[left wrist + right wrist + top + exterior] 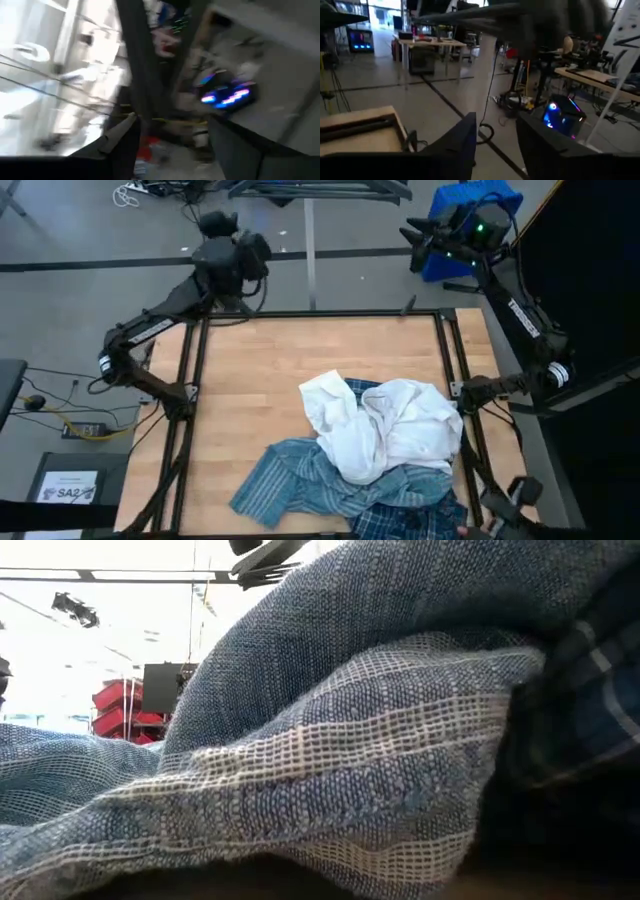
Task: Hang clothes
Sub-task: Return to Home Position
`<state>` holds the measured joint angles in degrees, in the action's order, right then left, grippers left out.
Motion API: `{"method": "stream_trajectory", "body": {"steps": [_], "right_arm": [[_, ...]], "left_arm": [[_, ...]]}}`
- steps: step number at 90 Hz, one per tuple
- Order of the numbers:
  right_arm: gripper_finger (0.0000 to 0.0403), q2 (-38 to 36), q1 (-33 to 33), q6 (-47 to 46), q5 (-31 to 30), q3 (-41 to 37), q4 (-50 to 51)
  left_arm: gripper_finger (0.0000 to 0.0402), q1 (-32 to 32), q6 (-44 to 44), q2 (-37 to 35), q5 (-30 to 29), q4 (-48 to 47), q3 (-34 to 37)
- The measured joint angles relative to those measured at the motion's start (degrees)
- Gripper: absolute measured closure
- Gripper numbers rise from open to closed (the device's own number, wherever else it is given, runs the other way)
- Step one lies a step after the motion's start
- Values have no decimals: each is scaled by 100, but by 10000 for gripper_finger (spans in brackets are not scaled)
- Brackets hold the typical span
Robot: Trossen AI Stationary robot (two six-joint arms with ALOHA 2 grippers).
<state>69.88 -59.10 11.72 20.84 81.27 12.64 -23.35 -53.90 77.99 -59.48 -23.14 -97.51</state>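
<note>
Three shirts lie heaped at the table's near right. The white shirt [385,430] is on top, the light blue striped one [290,480] spreads toward the near edge, and the darker plaid one [420,515] lies at the near right corner. Striped cloth [330,760] and plaid cloth [590,690] fill the low view. My left gripper [218,225] [172,150] is raised beyond the table's far edge on the left, open and holding nothing. My right gripper [415,235] [495,145] is raised beyond the far right corner, also open and holding nothing.
A metal rack [320,190] with a pole [310,250] stands past the far edge. A blue bin [475,215] sits behind the right arm. Black frame rails [195,380] run along the table's sides. Bare wood [280,360] shows on the left and far half.
</note>
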Motion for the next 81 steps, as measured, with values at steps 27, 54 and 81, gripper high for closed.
{"method": "stream_trajectory", "body": {"steps": [27, 54, 81], "right_arm": [[395, -2233, 1114, -100, -715, -2279, -469], [399, -4464, 2074, -1175, -489, -5261, -1456], [397, -6432, 2374, -1503, -1565, -6948, -1775]], "left_arm": [[385, 61, 4038, -1610, 3125, -2661, 983], [401, 62, 4709, -3740, 5039, -125, 4779], [402, -412, 5253, -4787, 5584, 1371, 7246]]}}
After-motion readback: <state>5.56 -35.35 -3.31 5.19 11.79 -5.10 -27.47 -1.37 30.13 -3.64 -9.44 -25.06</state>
